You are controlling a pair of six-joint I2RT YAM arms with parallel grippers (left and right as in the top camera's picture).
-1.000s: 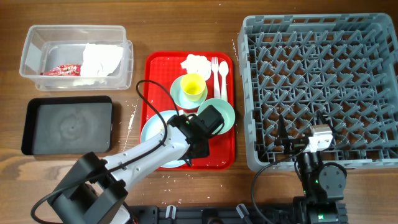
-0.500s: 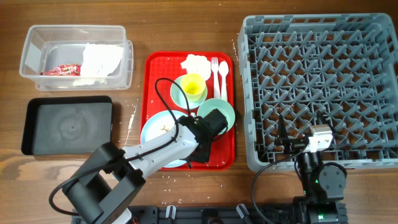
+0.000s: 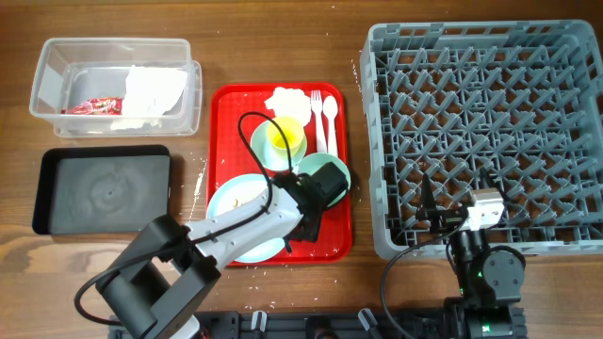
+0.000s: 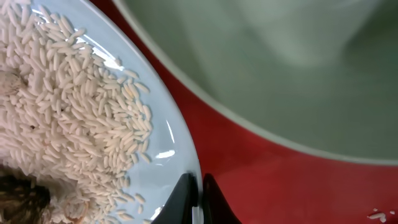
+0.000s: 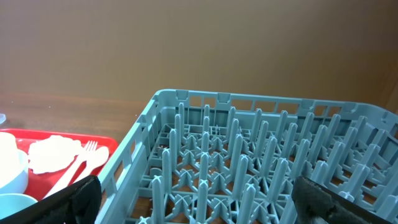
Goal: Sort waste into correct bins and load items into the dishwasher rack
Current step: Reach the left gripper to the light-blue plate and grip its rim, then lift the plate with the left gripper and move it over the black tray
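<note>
Robot lab bench dressed as a canteen clear-up station: left arm point(image 3: 226, 231) and right arm point(image 3: 485, 273) mounted at the lower edge of a bare wooden desk point(image 3: 283, 38), plain brown wall point(image 5: 186, 43) behind. Staged kit: grey dishwasher rack point(image 3: 485, 132) at right, red serving tray point(image 3: 236, 108) centre, clear tub point(image 3: 42, 85) and black tray point(image 3: 104, 188) at left.
</note>
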